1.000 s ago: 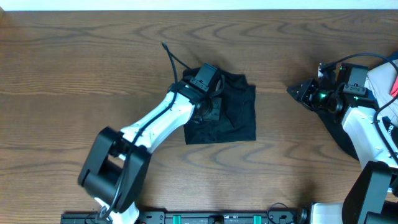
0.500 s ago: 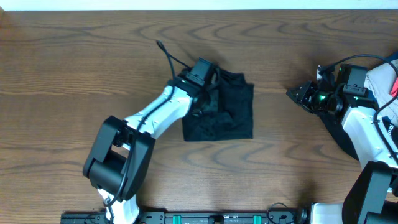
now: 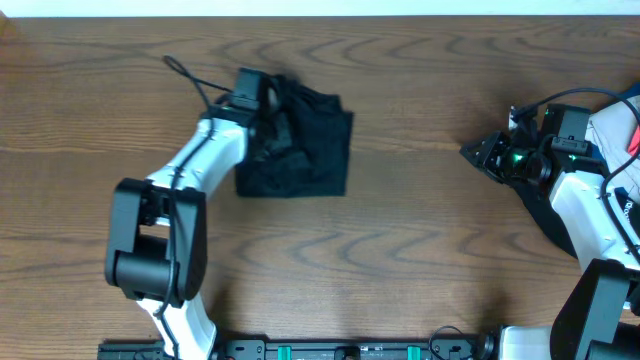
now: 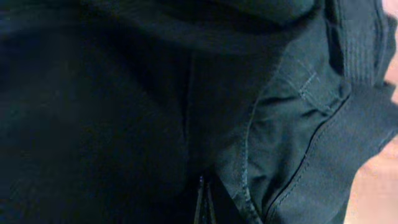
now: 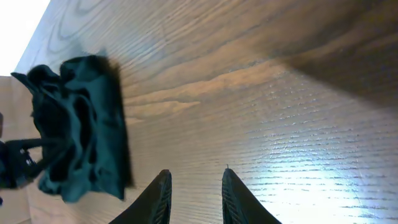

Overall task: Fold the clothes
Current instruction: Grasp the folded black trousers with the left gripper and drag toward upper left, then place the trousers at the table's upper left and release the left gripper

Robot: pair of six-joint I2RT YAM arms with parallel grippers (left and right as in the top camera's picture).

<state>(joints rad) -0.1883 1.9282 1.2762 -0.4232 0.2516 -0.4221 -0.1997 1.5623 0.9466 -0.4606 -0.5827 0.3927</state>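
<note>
The clothes in view are a black garment [image 3: 308,150], folded into a rough rectangle at the upper left of the table. My left gripper [image 3: 272,112] sits on its upper left part, shut on the fabric. In the left wrist view dark cloth [image 4: 298,124] with stitched seams fills the frame, and the gripper [image 4: 204,198] shows as two tips pressed together. My right gripper [image 3: 478,150] hovers open over bare wood at the right, far from the garment. The right wrist view has the gripper [image 5: 196,177] with nothing between its fingers and the garment [image 5: 81,124] far off at the left.
The wooden table [image 3: 400,250] stretches between the two arms. Something whitish with a pink streak [image 3: 618,125] lies at the right edge behind the right arm. A black cable [image 3: 190,80] trails from the left wrist.
The left arm has swung left and slightly up, and the black garment has slid with it across the table. The right arm has stayed in place.
</note>
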